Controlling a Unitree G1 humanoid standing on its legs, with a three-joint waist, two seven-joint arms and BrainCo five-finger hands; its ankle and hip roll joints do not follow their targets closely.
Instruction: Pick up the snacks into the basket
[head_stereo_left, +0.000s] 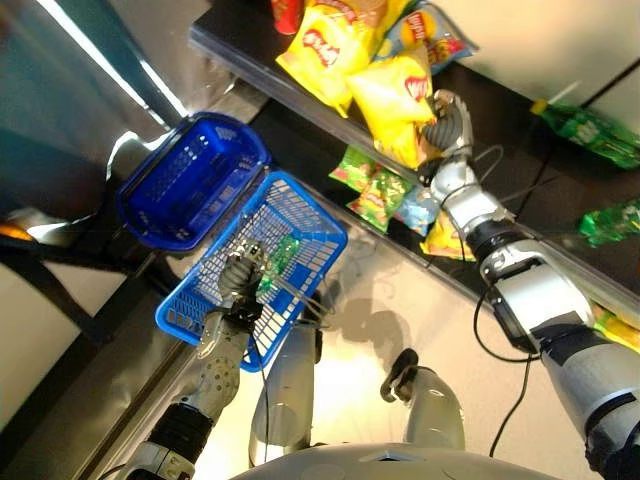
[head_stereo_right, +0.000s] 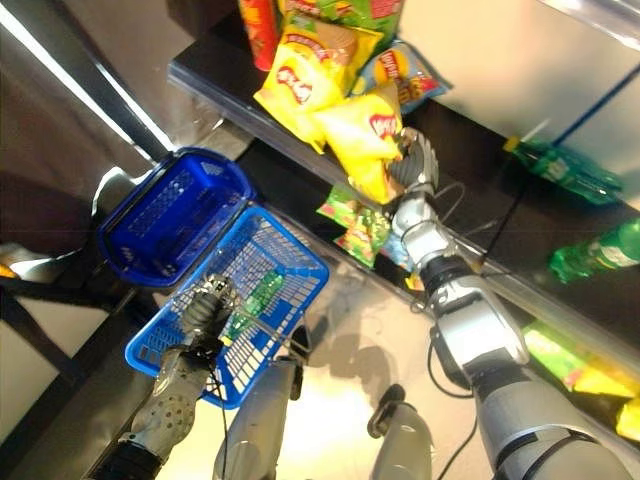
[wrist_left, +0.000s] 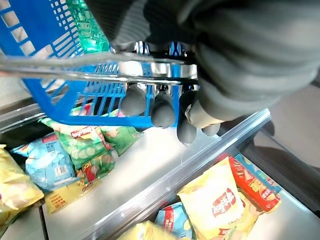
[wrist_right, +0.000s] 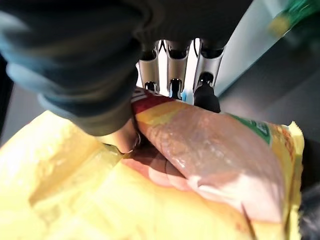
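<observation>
The right hand (head_stereo_left: 447, 125) is pinching a yellow chip bag (head_stereo_left: 395, 105) at its edge on the dark shelf (head_stereo_left: 505, 120); in the right wrist view the fingers (wrist_right: 206, 95) are lying over the bag's top fold while the thumb is pressing in from the near side, so the grasp step looks to be finished. More yellow chip bags (head_stereo_left: 325, 45) are lying just beyond that hand, and green snack packs (head_stereo_left: 378, 195) are sitting on the shelf below its wrist.

The left hand (head_stereo_left: 240, 275) is curling round the wire handle (wrist_left: 95, 67) of the blue basket (head_stereo_left: 300, 225), holding it low and well apart from the right hand; a green bottle (head_stereo_left: 280, 258) is already lying inside, just beside the left hand's fingers. A second blue basket (head_stereo_left: 190, 180) is sitting just beyond the held one.

Next, as a judgement: the bag is needing to be lifted clear of its neighbours, carried across to the basket's open mouth and released there, keeping the pinch firm since the foil is likely slippery
</observation>
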